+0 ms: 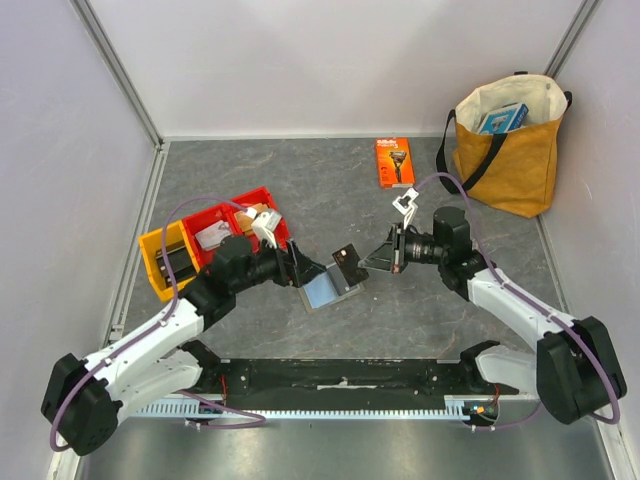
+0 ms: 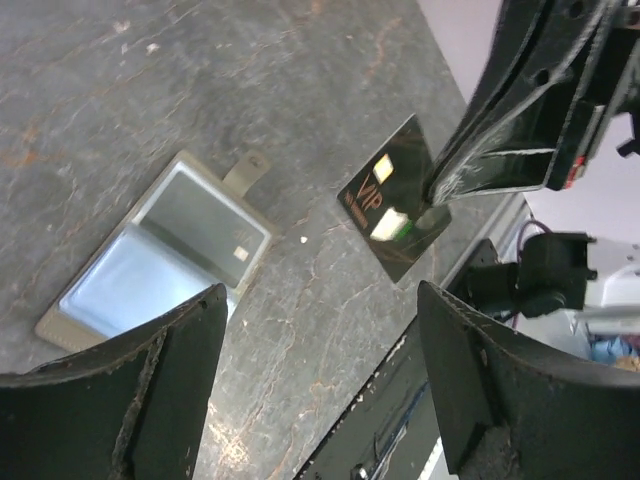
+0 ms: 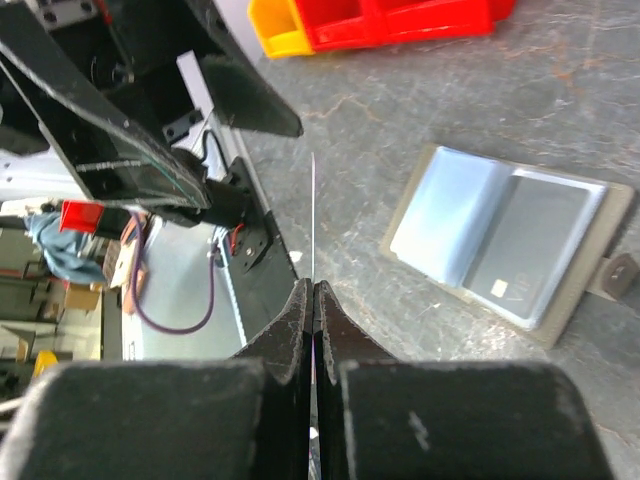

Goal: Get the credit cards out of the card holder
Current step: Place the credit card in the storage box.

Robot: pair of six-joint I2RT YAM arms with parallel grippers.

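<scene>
Right gripper (image 3: 313, 292): jaws closed fully on one edge of the black card (image 2: 393, 197), which appears lifted off the table (image 2: 200, 80). Left gripper (image 2: 322, 300): jaws wide apart, holding nothing, poised over the card holder (image 3: 440, 215), which lies open and flat just beside the card. Risk: the pinch is narrow and near a corner, so the card could pivot or slip free. A darker panel in one pocket may be a second card; this cannot be confirmed.

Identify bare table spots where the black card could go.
Free: between bins and razor package; between the card holder and the base rail. Crowded: over it, where left gripper meets right gripper holding the black card.
</scene>
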